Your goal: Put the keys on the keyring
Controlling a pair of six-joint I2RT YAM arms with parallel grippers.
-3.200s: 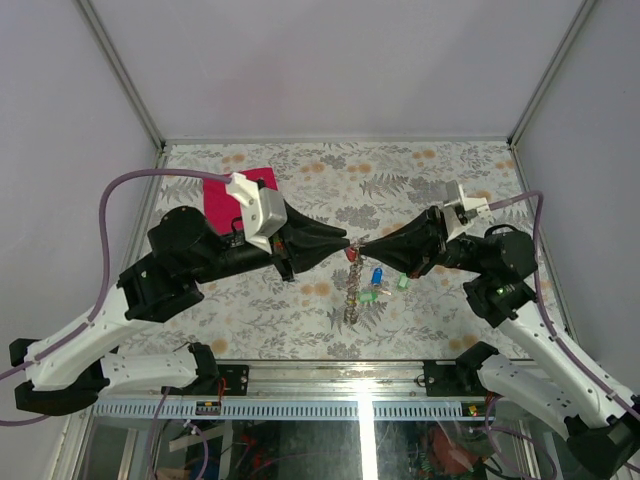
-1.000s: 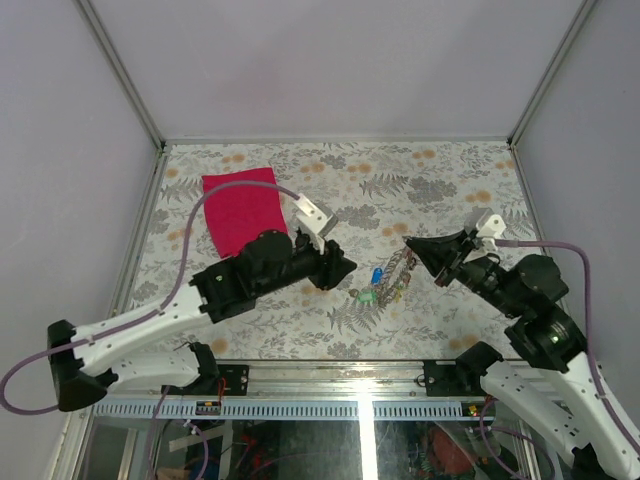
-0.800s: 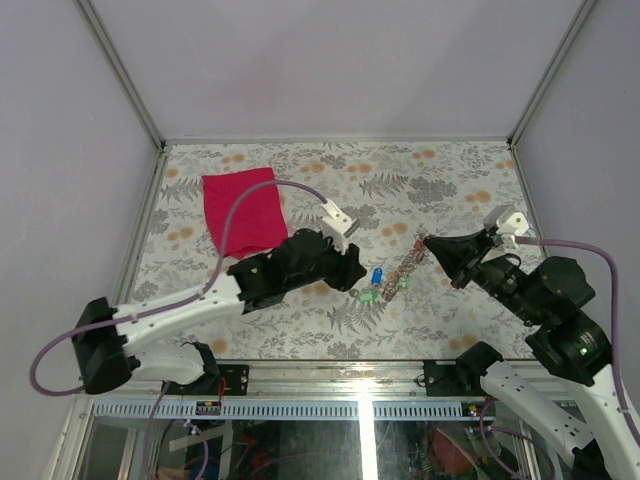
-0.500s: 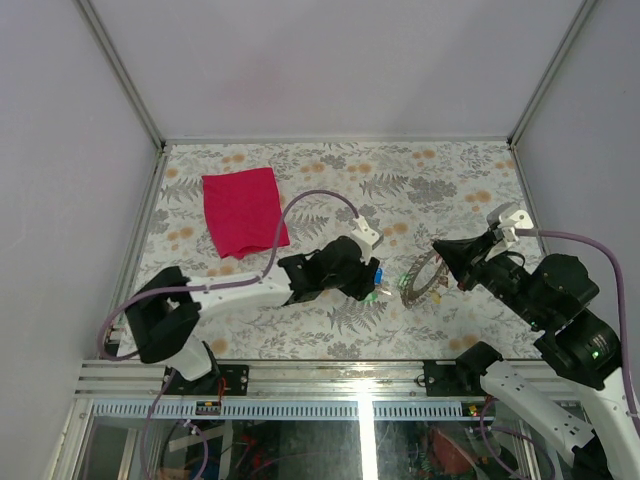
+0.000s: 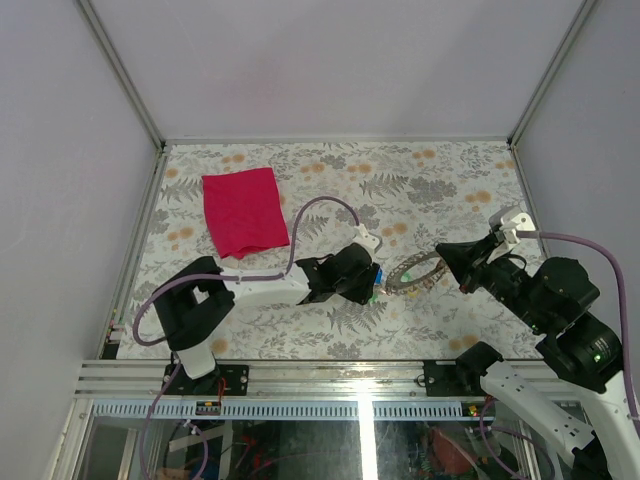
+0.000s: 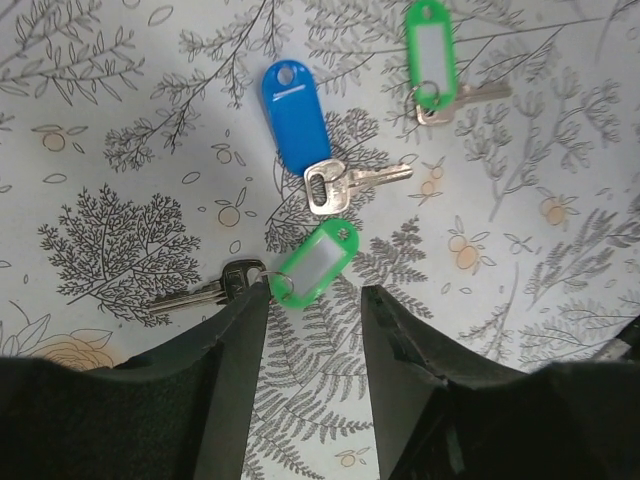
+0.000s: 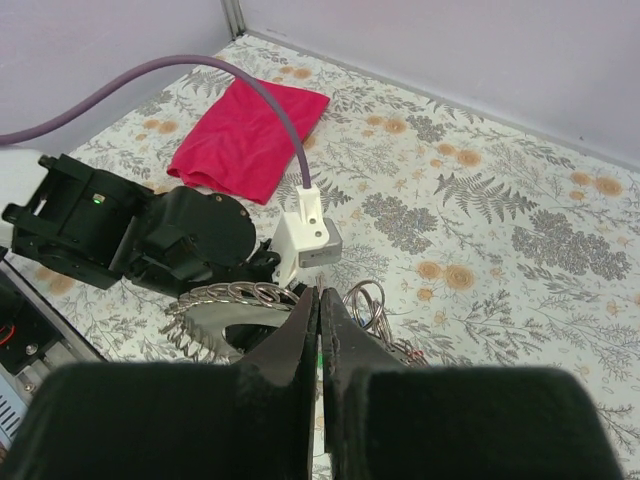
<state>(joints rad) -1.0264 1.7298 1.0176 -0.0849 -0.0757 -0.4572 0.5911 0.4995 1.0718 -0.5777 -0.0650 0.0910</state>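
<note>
The right gripper (image 7: 320, 300), fingers pressed together, pinches the large grey jagged metal keyring (image 7: 235, 300). Three small silver keys (image 6: 345, 183) with blue and green plastic tags lie unthreaded on the floral table (image 6: 120, 120), beneath the left gripper (image 6: 313, 295), whose jaws are spread. Whether any key already hangs on the ring is unclear.

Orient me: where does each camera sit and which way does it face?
Top external: above and behind the bases, looking down on the table; both arms show, left gripper over the keys, right gripper at the keyring.
Left wrist: on the left arm, facing obliquely down at the blue tag and a green tag; its open fingers frame the bottom.
Right wrist: on the right arm, facing across to the left arm and magenta cloth; its shut fingers hold the keyring.
Shared: top and right wrist both show keyring and cloth.
</note>
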